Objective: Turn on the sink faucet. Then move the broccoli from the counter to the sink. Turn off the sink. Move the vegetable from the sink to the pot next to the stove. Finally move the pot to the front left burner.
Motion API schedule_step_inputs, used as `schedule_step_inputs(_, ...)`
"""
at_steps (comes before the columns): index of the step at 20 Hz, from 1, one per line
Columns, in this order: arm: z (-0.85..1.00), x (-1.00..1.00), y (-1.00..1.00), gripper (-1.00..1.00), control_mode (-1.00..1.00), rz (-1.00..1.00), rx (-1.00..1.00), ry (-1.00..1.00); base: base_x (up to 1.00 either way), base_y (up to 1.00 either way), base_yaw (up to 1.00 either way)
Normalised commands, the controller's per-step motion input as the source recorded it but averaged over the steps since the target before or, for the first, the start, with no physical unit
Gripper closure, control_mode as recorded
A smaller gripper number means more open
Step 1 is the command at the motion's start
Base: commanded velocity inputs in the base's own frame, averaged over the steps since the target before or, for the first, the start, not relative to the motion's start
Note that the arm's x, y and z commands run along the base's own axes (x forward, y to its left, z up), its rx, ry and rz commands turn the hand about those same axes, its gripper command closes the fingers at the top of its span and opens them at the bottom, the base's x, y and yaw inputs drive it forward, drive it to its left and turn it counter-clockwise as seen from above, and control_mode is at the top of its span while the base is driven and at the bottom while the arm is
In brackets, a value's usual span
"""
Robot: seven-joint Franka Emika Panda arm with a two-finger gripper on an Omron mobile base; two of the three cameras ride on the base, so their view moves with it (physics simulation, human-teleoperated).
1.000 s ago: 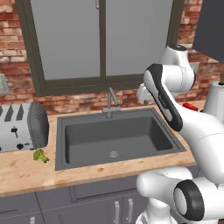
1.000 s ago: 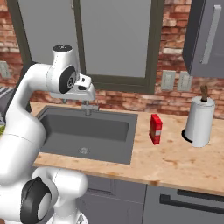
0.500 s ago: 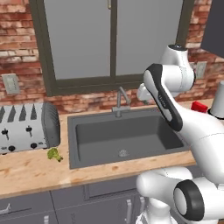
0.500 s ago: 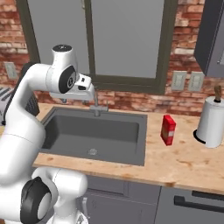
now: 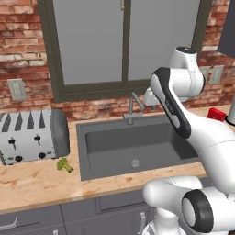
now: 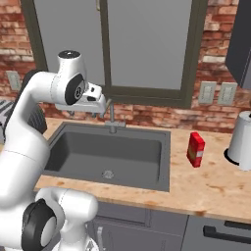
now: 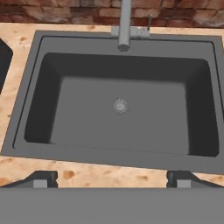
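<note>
Gripper [image 7: 112,179], jaws apart, hovers above the dry sink [image 7: 26,87]; the faucet [image 7: 124,26] lever at the back rim should be nudged gently first, while the broccoli [image 5: 64,165] waits on the table beside the toaster [image 5: 32,135].

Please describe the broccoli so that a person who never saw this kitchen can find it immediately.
Start at the large dark sink under the window. On the wooden counter left of it, before the silver toaster, lies the broccoli, the only small green thing there.
</note>
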Motion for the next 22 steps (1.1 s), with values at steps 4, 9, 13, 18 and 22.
schedule_step_inputs(4, 0.00, 0.00, 0.00, -1.00, 1.00, 0.00, 0.00, 0.00, 0.51, 0.00, 0.00)
schedule_step_inputs(9, 0.00, 0.00, 0.00, -1.00, 1.00, 0.00, 0.00, 0.00, 0.38, 0.00, 0.00)
schedule_step_inputs(13, -0.06, 0.00, -0.03, -1.00, -1.00, 0.00, 0.00, 0.00, 0.11, -0.01, 0.00)
schedule_step_inputs(18, -0.54, -0.03, -0.59, -1.00, -1.00, 0.02, 0.02, -0.06, 0.00, 0.00, 0.00)
schedule_step_inputs(22, -0.67, -0.07, -0.97, -1.00, -1.00, 0.06, 0.08, -0.11, 0.00, 0.00, 0.00)
